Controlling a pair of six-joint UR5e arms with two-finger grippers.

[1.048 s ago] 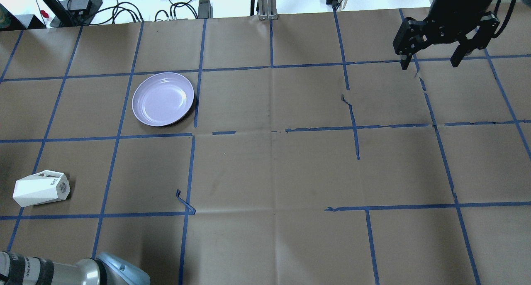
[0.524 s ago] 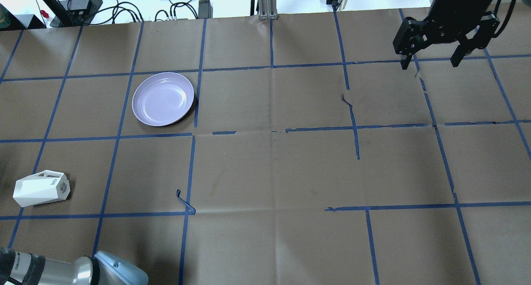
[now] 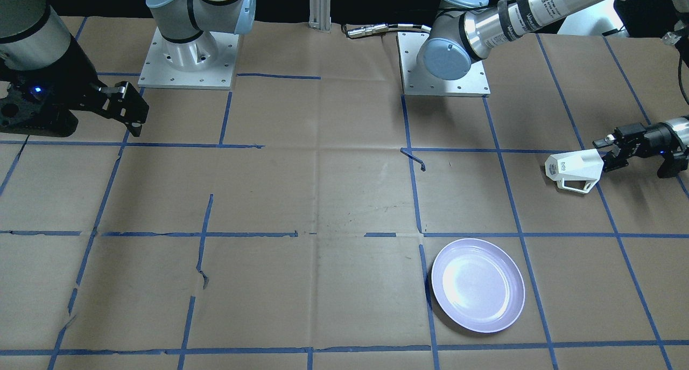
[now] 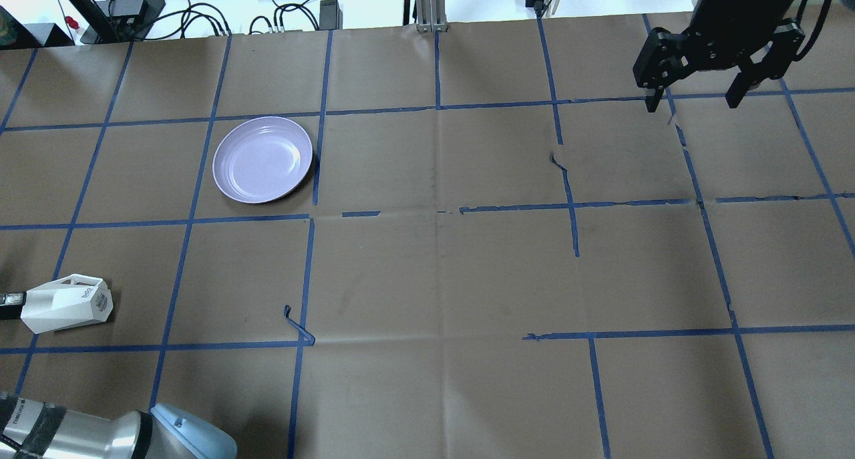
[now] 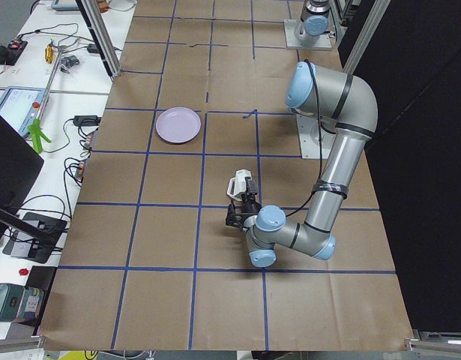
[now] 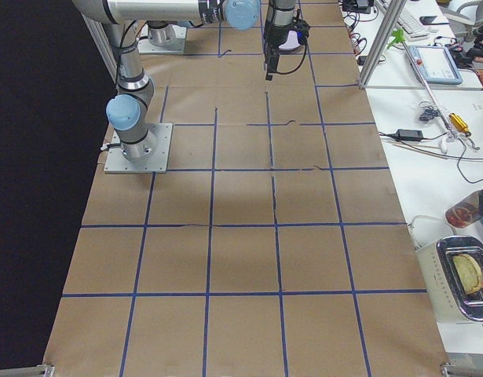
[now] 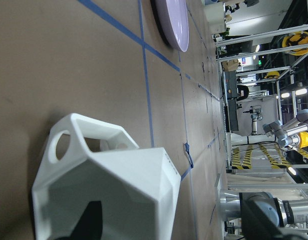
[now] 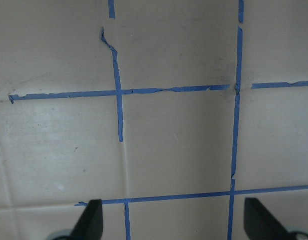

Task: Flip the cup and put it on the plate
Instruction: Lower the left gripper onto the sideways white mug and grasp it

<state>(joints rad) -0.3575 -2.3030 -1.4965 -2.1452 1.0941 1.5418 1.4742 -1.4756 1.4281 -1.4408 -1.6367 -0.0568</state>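
The white faceted cup (image 4: 67, 303) lies on its side at the table's left edge, base with the dark print towards the middle and handle towards the far side. It also shows in the front view (image 3: 575, 168) and fills the lower left of the left wrist view (image 7: 108, 190). My left gripper (image 3: 603, 154) is open, level with the table, at the cup's wide end. One fingertip (image 4: 10, 299) shows beside the cup, and one finger (image 7: 88, 220) overlaps the cup's near end. The lavender plate (image 4: 262, 159) sits apart, farther back. My right gripper (image 4: 693, 103) hangs open and empty at the far right.
My left arm's shoulder (image 4: 180, 432) juts in at the near left edge. A loose curl of blue tape (image 4: 297, 325) lies between cup and centre. Cables and power bricks (image 4: 133, 8) lie beyond the far edge. The arm bases (image 3: 185, 57) stand on the robot side.
My left gripper has moved in towards the cup: its fingertip now shows at the overhead view's left edge. The shoulder shifted slightly. Cup, plate and right gripper have not moved.
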